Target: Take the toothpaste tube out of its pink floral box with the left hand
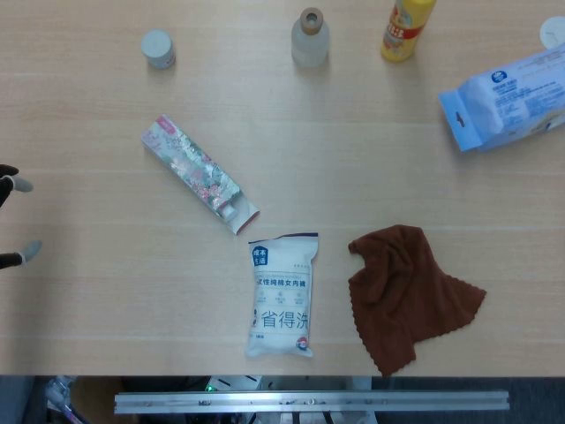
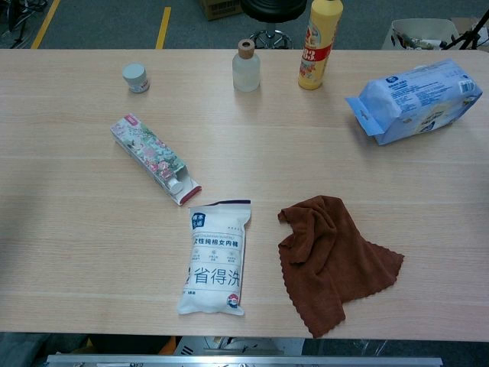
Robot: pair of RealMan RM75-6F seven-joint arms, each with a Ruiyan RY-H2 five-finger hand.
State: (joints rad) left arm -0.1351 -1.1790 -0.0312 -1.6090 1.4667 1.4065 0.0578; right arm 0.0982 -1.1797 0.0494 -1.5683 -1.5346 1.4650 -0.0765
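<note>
My left hand [image 1: 12, 216] is just poking in at the table's [image 1: 106, 291] left edge, fingers spread, holding nothing. The pink floral box [image 1: 196, 171] lies left of centre, end flap open, toothpaste tube [image 1: 230, 209] cap peeking out.

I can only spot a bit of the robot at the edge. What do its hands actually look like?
Very little shows. In the head view, at the far left edge, the left hand appears as dark, black fingers ending in pale grey tips. No cables, markings or sleeves are visible. The right hand appears in neither view.
</note>
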